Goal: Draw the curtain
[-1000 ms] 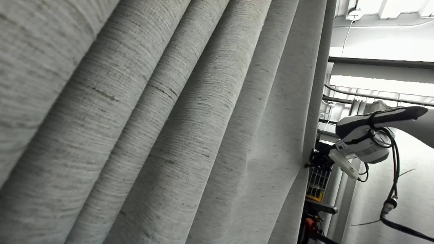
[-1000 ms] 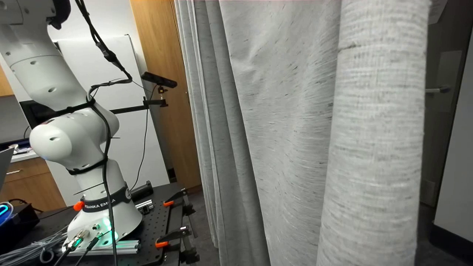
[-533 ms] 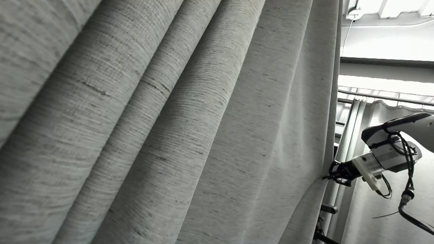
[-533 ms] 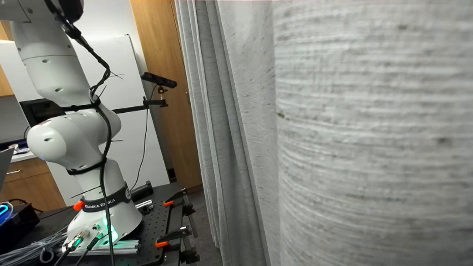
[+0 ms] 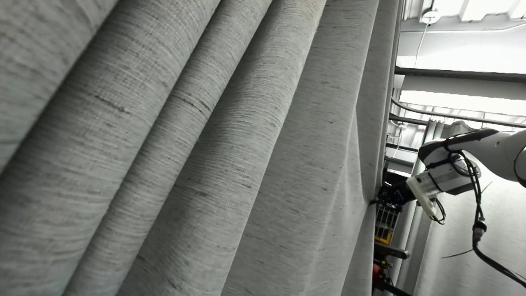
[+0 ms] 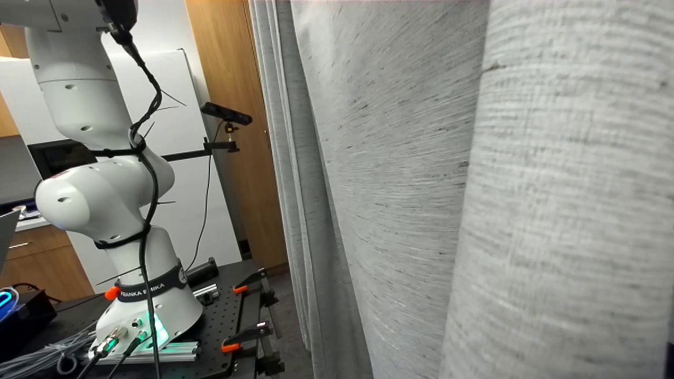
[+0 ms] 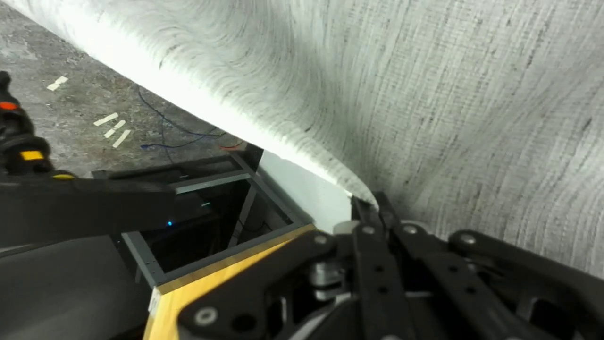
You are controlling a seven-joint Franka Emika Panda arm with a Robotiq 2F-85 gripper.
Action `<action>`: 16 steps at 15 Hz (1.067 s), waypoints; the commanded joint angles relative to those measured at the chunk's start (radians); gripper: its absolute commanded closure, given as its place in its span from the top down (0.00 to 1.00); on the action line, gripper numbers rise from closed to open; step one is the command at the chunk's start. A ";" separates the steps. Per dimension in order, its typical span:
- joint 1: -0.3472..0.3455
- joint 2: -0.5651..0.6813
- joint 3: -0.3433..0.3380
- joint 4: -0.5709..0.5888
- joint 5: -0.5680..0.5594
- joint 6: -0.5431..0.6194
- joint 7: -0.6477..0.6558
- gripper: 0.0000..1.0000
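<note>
The light grey curtain [image 5: 230, 164] hangs in long deep folds and fills most of an exterior view. It also covers the right side of an exterior view [image 6: 400, 158]. My gripper [image 5: 373, 202] is at the curtain's far edge, where creases spread from the fingertips. In the wrist view the gripper [image 7: 376, 204] is closed on the curtain's edge [image 7: 349, 179], with the fabric pinched between the fingertips. The rest of the curtain [image 7: 472, 94] spreads up and to the right. The gripper is out of view where the arm [image 6: 79, 100] shows at left.
The black robot table [image 6: 221, 316] with orange-tipped clamps stands beside the curtain. A camera on a bracket [image 6: 226, 113] is behind the arm. A wood-topped metal frame [image 7: 226, 269] is near the gripper. Cables [image 7: 179, 141] lie on the floor. Another curtain [image 5: 464, 255] hangs behind the arm.
The gripper swung right and down with the curtain edge, then back left and up. The near fold swelled across an exterior view, then narrowed partly. The upper arm has shifted right there.
</note>
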State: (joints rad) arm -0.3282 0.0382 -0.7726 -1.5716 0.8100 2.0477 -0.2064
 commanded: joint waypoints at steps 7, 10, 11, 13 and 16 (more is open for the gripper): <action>-0.042 0.016 0.253 0.034 -0.158 -0.037 -0.009 0.01; -0.073 0.055 0.284 0.040 -0.142 -0.063 -0.020 0.01; -0.086 0.069 0.290 0.044 -0.136 -0.074 -0.017 0.01; -0.115 0.099 0.295 0.051 -0.138 -0.067 -0.008 0.01; -0.157 0.132 0.296 0.063 -0.144 -0.051 0.002 0.01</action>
State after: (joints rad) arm -0.4234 0.1263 -0.4906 -1.5583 0.6642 2.0139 -0.2091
